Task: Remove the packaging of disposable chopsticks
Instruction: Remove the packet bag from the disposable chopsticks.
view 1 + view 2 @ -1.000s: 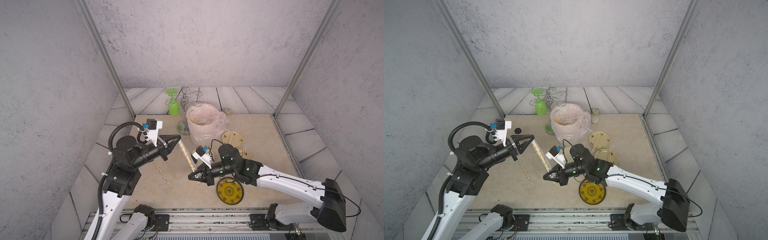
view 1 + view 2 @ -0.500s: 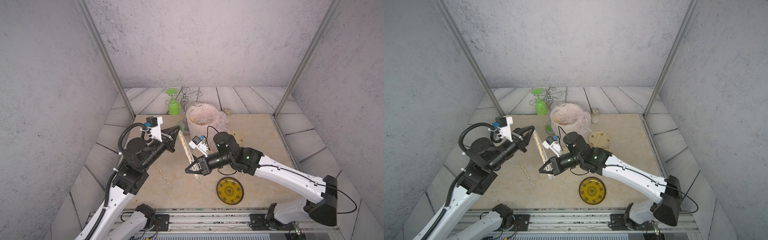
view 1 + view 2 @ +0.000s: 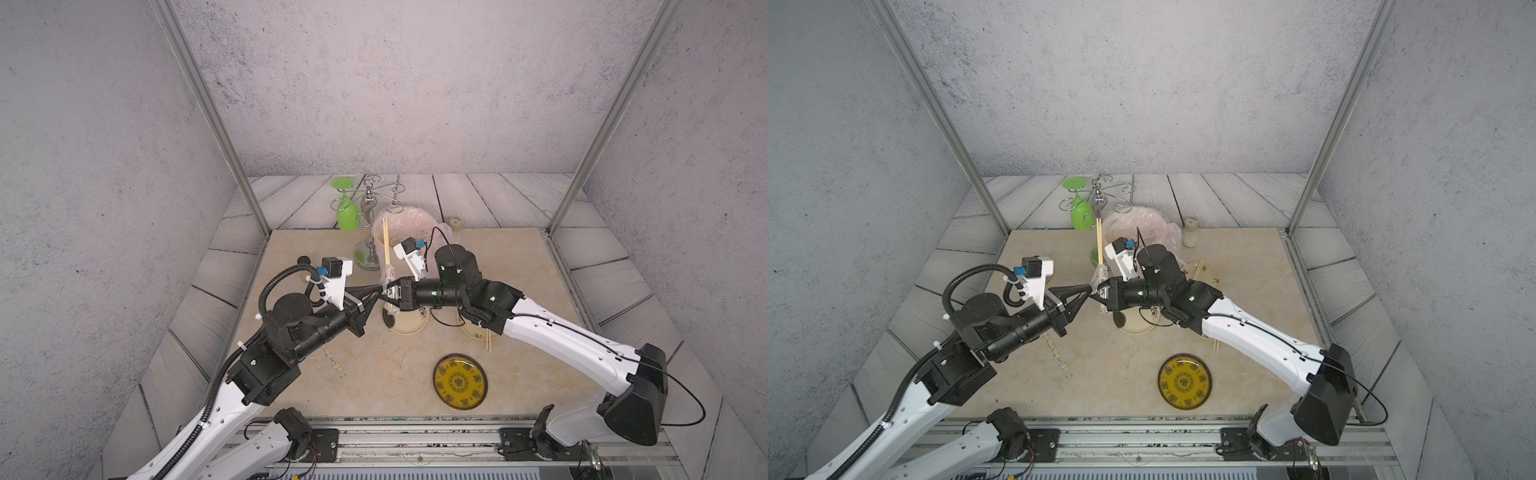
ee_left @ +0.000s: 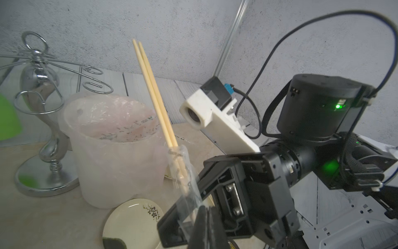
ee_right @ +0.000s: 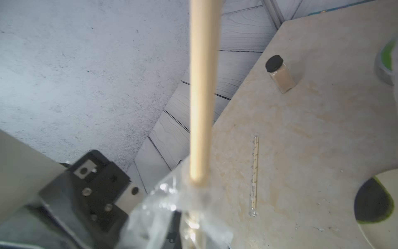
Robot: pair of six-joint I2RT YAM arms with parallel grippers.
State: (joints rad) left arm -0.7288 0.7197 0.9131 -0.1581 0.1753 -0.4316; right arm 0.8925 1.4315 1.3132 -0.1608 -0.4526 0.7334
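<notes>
A: fingers status?
B: Left fingers [image 3: 365, 288] pinched tight on the upper part of the packaging [image 4: 186, 172]. Right fingers [image 4: 217, 165] clamped right beside them, on the wrapped part of the chopsticks [image 3: 386, 245]. The two sets of tips almost meet.
A: where's the pair?
B: In the air over mid worktop [image 3: 374, 386], standing up, slightly tilted. Bare wood pokes out toward 12 o'clock. Only the bottom part is covered, packaging bunched there.
A: around it?
B: White plate [image 3: 409, 329] directly below. Bag-lined bucket [image 3: 411, 216] at 12–1 o'clock. Another sleeved pair [image 3: 332, 359] flat on the worktop at 7. Yellow plate [image 3: 460, 381] at 5.
</notes>
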